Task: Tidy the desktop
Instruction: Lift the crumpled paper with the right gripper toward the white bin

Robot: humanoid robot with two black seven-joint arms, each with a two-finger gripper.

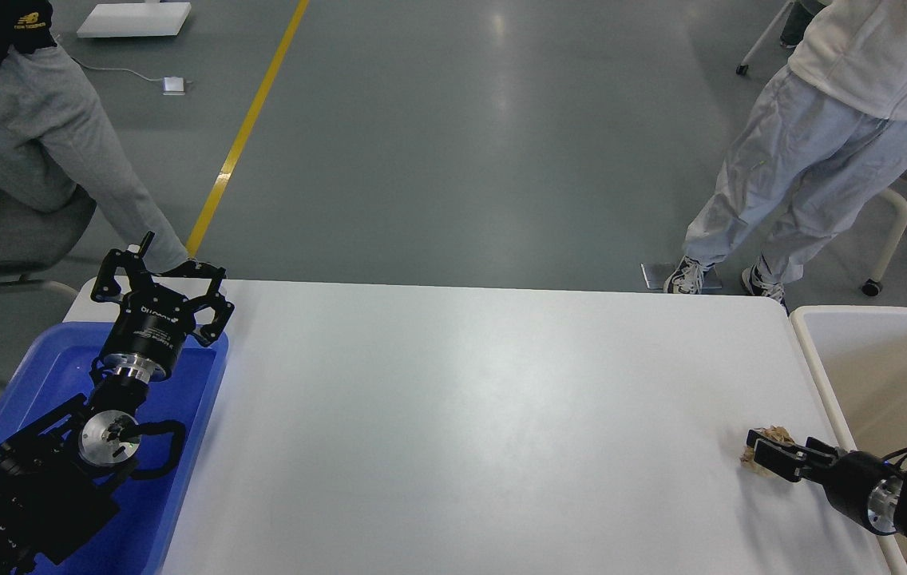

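The white desktop fills the middle of the head view. A small crumpled tan scrap lies on it near its right edge. My right gripper comes in from the lower right, low on the tabletop. Its fingers are open at the scrap, which shows above and below them. My left gripper is open and empty, its fingers spread wide above the far end of the blue tray at the desktop's left edge.
A beige-white tub stands against the desktop's right edge. Two people stand beyond the table: one at far left, one at far right. A yellow floor line runs beyond it.
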